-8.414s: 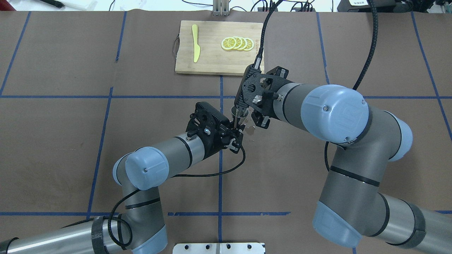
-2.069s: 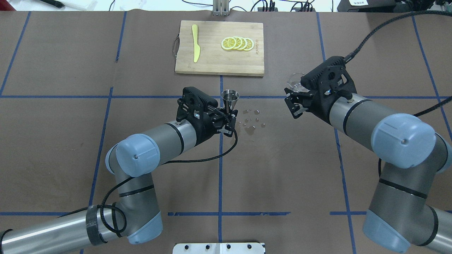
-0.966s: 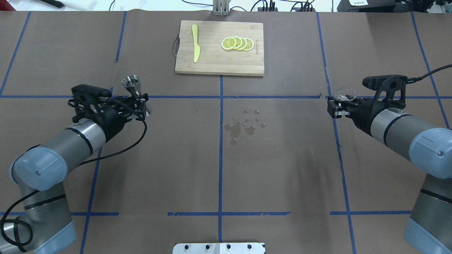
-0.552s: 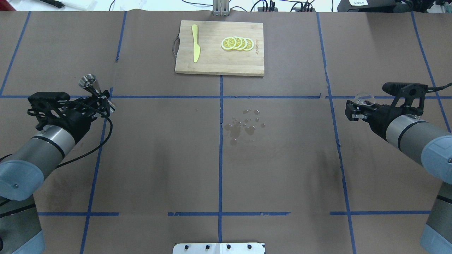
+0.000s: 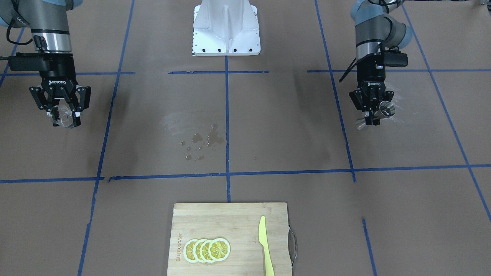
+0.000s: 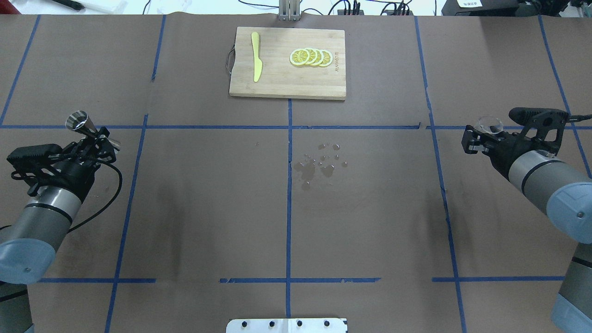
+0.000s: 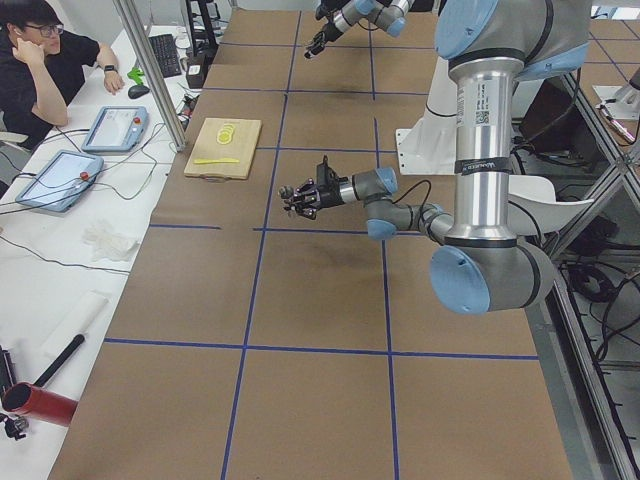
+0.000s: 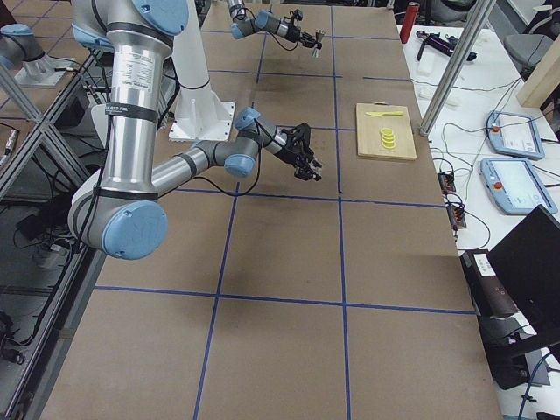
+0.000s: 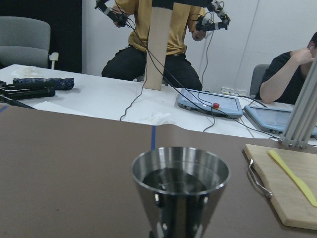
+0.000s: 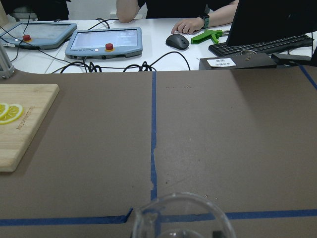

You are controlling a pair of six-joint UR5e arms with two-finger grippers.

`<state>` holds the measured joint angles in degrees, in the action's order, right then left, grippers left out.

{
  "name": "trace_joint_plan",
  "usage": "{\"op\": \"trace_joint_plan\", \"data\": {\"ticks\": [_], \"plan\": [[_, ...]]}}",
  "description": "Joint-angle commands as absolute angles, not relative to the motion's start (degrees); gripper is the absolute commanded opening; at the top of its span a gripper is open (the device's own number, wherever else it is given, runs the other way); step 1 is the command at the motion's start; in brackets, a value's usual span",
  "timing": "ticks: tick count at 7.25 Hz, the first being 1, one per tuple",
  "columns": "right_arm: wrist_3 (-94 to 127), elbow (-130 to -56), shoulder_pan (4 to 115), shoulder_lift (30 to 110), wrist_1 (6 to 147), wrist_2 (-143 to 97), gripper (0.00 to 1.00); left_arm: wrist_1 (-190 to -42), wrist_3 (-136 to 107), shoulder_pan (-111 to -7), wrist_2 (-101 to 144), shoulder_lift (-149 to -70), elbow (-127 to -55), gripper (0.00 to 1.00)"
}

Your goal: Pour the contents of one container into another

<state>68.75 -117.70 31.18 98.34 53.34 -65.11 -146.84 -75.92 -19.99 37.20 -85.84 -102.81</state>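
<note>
My left gripper (image 6: 98,139) is shut on the waist of the silver jigger (image 6: 78,122) and holds it above the table's left side. It shows on the right of the front view, where the left gripper (image 5: 372,115) has the jigger (image 5: 385,110) upright. Dark liquid fills the jigger (image 9: 181,186) in the left wrist view. At the table's right side my right gripper (image 6: 480,138) is shut on the clear glass cup (image 6: 490,124). That cup (image 5: 66,122) is tilted in the right gripper (image 5: 63,113), and its rim (image 10: 181,213) shows at the bottom of the right wrist view.
A wooden cutting board (image 6: 277,83) at the far middle carries lemon slices (image 6: 311,57) and a yellow knife (image 6: 255,56). Spilled drops (image 6: 319,164) wet the brown paper at the centre. A person (image 7: 40,60) sits at the far side with tablets (image 7: 115,128).
Both arms have swung apart from the centre: the left gripper carried the jigger far left, the right carried the cup far right. Spilled drops now lie at the centre.
</note>
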Motion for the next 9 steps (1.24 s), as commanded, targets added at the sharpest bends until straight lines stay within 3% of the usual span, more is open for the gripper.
{"op": "trace_joint_plan", "data": {"ticks": [1,9], "plan": [[69.78,-115.68,31.03,98.26,53.26,-64.86,0.00,-143.03,-76.90,-16.62,32.27,-85.69,-100.82,0.00],[82.61,-113.55,22.77,99.49,53.17,-52.91,0.00,-136.05,-78.99,-15.38,32.17,-85.25,-98.89,0.00]]}}
